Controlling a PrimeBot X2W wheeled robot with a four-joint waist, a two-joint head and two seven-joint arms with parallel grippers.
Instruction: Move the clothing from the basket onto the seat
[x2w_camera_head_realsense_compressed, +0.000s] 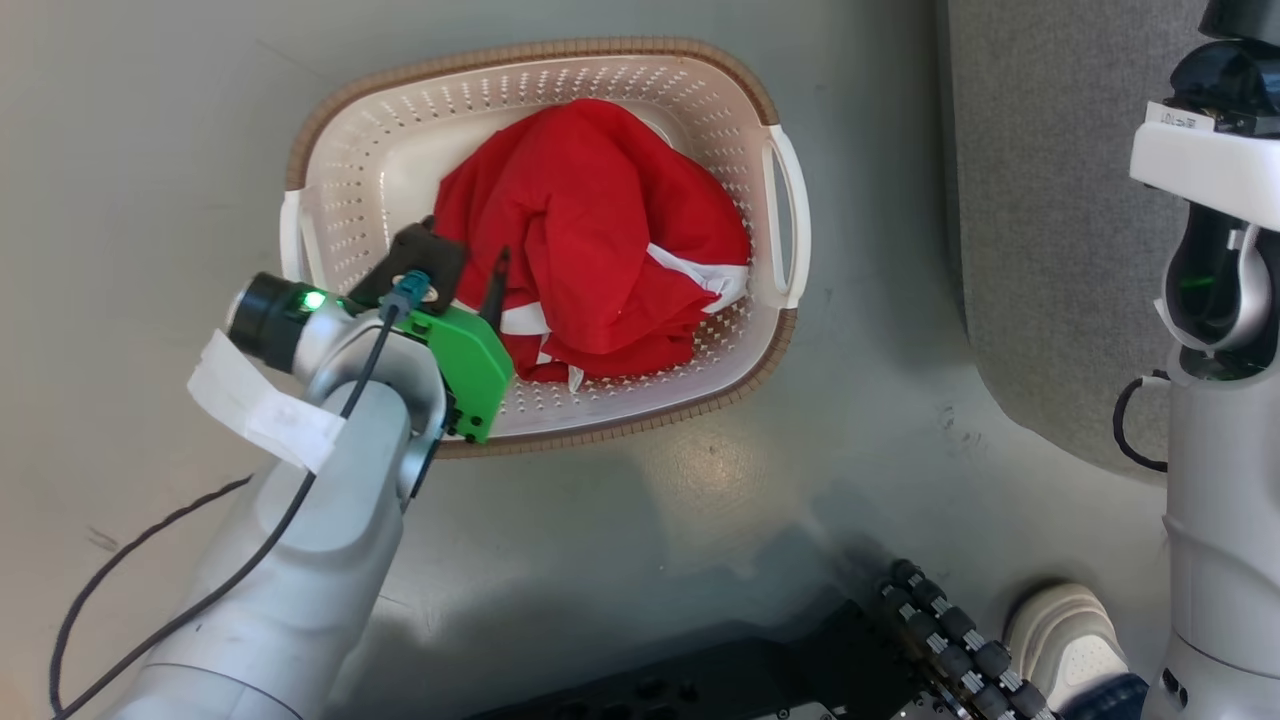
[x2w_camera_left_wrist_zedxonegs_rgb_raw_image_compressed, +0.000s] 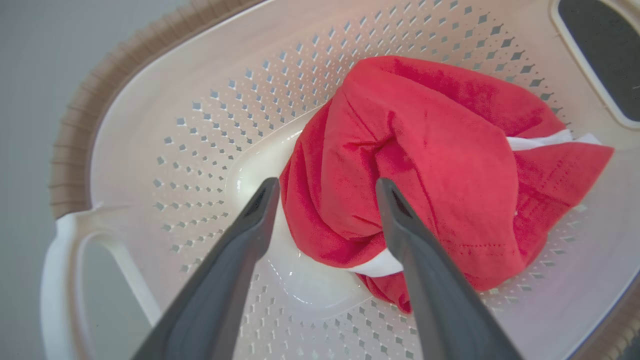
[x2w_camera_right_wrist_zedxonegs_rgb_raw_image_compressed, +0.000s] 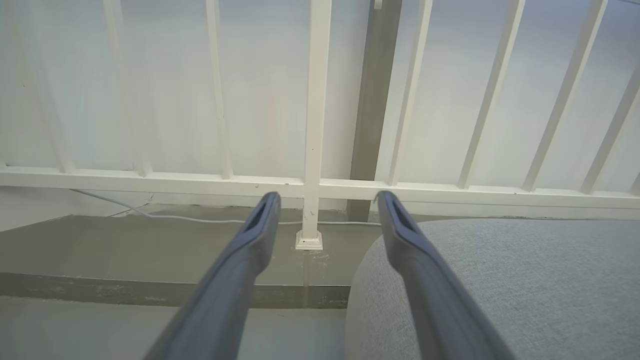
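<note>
The clothing (x2w_camera_head_realsense_compressed: 600, 240) is a crumpled bright red heap with white stripes, lying inside the cream basket (x2w_camera_head_realsense_compressed: 350, 170) on the grey floor. My left gripper (x2w_camera_head_realsense_compressed: 465, 265) hangs over the basket's left part, open, its dark fingers at the heap's left edge. In the left wrist view the left gripper (x2w_camera_left_wrist_zedxonegs_rgb_raw_image_compressed: 325, 187) straddles a fold of the clothing (x2w_camera_left_wrist_zedxonegs_rgb_raw_image_compressed: 440, 150) with the basket (x2w_camera_left_wrist_zedxonegs_rgb_raw_image_compressed: 165, 125) wall behind; nothing is pinched. The grey seat (x2w_camera_head_realsense_compressed: 1050, 230) lies at the right. My right gripper (x2w_camera_right_wrist_zedxonegs_rgb_raw_image_compressed: 327, 200) is open and empty, with the seat (x2w_camera_right_wrist_zedxonegs_rgb_raw_image_compressed: 500, 285) at its lower right.
A person's white shoe (x2w_camera_head_realsense_compressed: 1070, 640) stands on the floor at the bottom right, beside my dark base (x2w_camera_head_realsense_compressed: 800, 670). A white railing (x2w_camera_right_wrist_zedxonegs_rgb_raw_image_compressed: 315, 125) and a white cable (x2w_camera_right_wrist_zedxonegs_rgb_raw_image_compressed: 175, 216) run along a raised ledge beyond the seat. My right arm (x2w_camera_head_realsense_compressed: 1220, 300) rises at the right edge.
</note>
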